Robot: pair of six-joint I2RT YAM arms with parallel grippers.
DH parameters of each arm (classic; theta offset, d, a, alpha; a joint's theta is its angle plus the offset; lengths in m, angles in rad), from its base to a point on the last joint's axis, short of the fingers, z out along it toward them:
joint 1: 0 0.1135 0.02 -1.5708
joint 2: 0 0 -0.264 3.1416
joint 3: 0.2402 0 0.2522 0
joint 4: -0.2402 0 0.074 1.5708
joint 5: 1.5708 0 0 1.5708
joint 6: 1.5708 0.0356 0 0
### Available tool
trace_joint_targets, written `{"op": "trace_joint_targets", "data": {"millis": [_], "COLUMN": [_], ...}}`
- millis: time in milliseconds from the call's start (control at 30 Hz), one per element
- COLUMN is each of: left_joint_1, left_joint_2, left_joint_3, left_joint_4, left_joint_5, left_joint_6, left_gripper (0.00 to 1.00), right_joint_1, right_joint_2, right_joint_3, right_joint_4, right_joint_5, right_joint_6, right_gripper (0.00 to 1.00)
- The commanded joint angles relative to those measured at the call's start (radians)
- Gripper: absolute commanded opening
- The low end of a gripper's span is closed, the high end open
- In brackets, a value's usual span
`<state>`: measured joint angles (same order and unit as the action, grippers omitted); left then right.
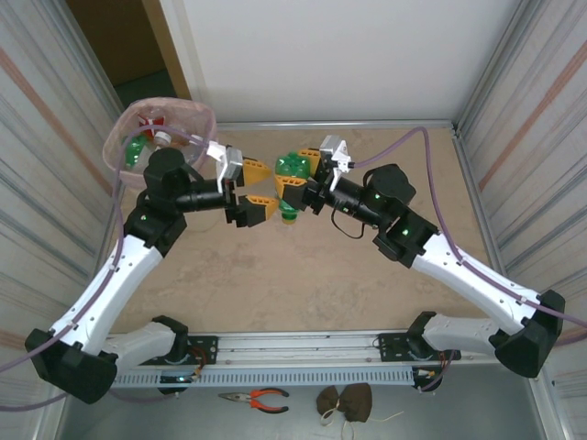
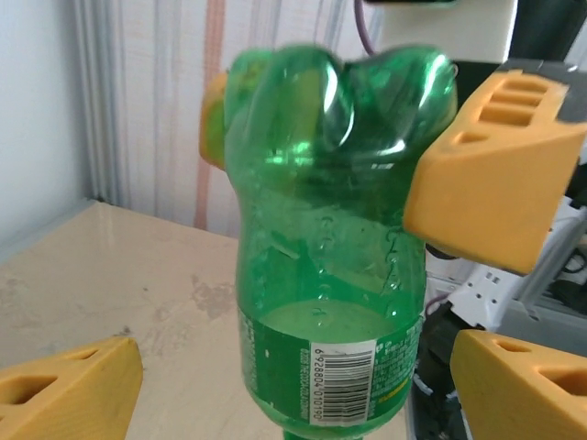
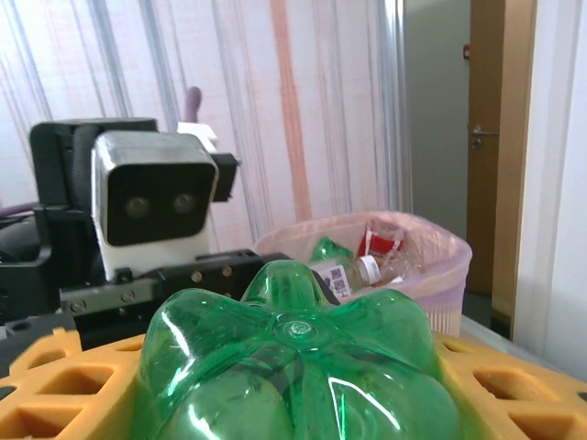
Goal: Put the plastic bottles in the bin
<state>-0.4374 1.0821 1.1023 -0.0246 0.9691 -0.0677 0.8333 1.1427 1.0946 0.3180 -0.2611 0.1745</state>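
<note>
The right gripper (image 1: 297,176) is clamped on a green plastic bottle (image 1: 295,165), held base uppermost above the table (image 1: 348,284) with its cap end pointing down. Facing it, the left gripper (image 1: 264,188) has its jaws spread wide, fingers clear of the bottle. Behind the left arm, the pink bin (image 1: 188,105) holds several bottles (image 1: 147,137).

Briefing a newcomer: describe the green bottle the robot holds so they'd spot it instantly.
Above the beige table's far middle, find the right gripper's orange fingers. They clamp a translucent green plastic bottle with a barcode label; every other bottle lies in the pale pink mesh bin.
</note>
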Motion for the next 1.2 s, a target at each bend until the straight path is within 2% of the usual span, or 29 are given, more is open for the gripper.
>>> {"op": "trace_joint_targets", "data": {"millis": [0,467,767,900,1033,1167], "left_joint_1": [-0.033,-0.09,-0.1,-0.101,-0.098,-0.07], "left_joint_2": [0.0,0.081,0.089,0.077,0.065,0.054], "left_joint_3": [0.054,0.114,0.127,0.136,0.17,0.207], "left_joint_4": [0.02,-0.004,-0.011,-0.044,-0.132,-0.203], "left_joint_5": [0.059,0.058,0.063,0.038,-0.058,-0.155], "left_joint_6": [0.039,0.074,0.085,0.112,0.166,0.187], "left_gripper": [0.88,0.77,0.56,0.51,0.49,0.48], "right_joint_1": [0.013,0.047,0.056,0.059,0.058,0.058], "right_joint_2": [-0.019,-0.031,-0.044,-0.054,-0.077,-0.11], "right_joint_3": [0.019,0.044,0.044,0.041,0.037,0.032], "right_joint_4": [0.043,0.032,0.015,0.001,-0.022,-0.047], "right_joint_5": [-0.02,-0.039,-0.018,0.009,0.051,0.093], "right_joint_6": [-0.036,-0.043,-0.065,-0.074,-0.09,-0.109], "right_gripper": [0.52,0.52,0.53,0.64,0.77,0.82]}}
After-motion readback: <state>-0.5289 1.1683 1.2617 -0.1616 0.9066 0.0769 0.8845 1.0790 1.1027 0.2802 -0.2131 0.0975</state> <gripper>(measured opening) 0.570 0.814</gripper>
